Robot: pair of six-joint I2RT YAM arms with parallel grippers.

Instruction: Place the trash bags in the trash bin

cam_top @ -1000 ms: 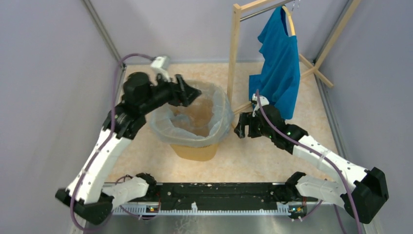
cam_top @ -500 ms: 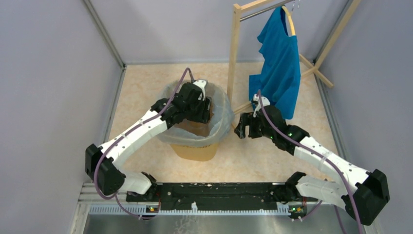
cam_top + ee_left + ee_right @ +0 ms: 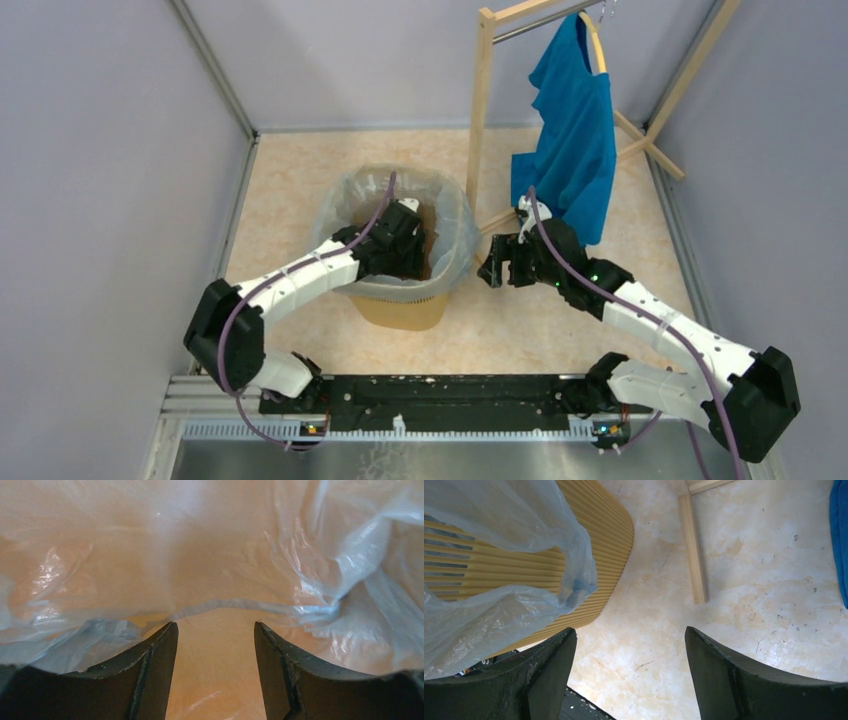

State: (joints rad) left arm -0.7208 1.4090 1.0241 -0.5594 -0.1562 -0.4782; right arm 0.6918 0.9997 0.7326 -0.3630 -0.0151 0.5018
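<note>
The yellow-orange trash bin (image 3: 405, 310) stands in the middle of the floor. The pale blue-grey trash bag (image 3: 455, 225) lines it, its edge folded over the rim. My left gripper (image 3: 412, 252) is down inside the bin, open and empty; its wrist view shows the bag film (image 3: 150, 555) against the orange wall (image 3: 215, 670) between the fingers. My right gripper (image 3: 493, 262) is open and empty just right of the bin, above the floor. Its wrist view shows the bin's slotted side (image 3: 594, 540) and the bag's hanging edge (image 3: 499, 605).
A wooden clothes rack (image 3: 480, 110) stands behind and to the right of the bin, one foot (image 3: 691, 545) on the floor near my right gripper. A blue shirt (image 3: 575, 140) hangs from it. Grey walls enclose the floor on three sides.
My left arm went down from above the bin's opening to inside the bin. The right arm stayed still.
</note>
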